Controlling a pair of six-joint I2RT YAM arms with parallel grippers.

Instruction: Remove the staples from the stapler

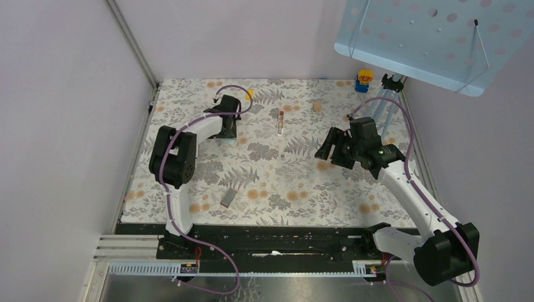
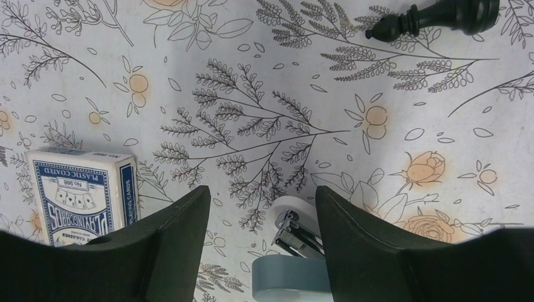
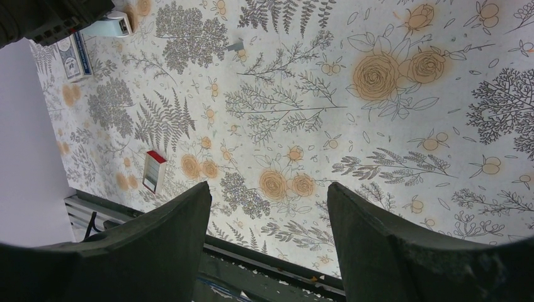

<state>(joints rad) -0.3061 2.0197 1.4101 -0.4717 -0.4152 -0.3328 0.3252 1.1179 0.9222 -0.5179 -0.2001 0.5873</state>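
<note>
Left gripper [image 2: 261, 195] hung open, the stapler [image 2: 289, 277] lying between its jaws, close against one, not yet clamped. No staples lay loose nearby, so the unloading looked barely begun.

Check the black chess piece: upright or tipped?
Tipped over. The black chess piece lies on its side, full profile seen from above in the left wrist view.

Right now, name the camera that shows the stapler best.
Left wrist: the stapler appears close up between the fingers of the left claw, metal parts visible, though cropped below. The right wrist shows it small and distant; the top view only a pale sliver beneath that claw.
</note>
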